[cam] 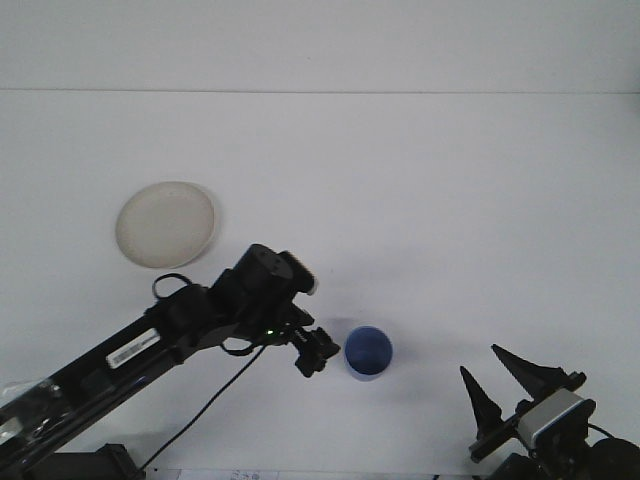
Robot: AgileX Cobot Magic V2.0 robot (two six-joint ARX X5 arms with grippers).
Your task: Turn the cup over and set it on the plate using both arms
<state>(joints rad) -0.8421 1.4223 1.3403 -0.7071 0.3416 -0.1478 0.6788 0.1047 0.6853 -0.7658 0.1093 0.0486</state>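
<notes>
Left pincer (318, 350) just beside blue cup (368, 352), plate (165, 224) well apart.

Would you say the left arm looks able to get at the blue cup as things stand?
Probably yes: the left hand sits just left of the cup, with only bare table between them.

Right end effector (500, 383) with its arm cut off by the bottom edge, left arm's base out of frame at bottom left, left end effector (317, 352) dark and foreshortened, finger gap unreadable, tabletop (420, 200) running past both sides
</notes>
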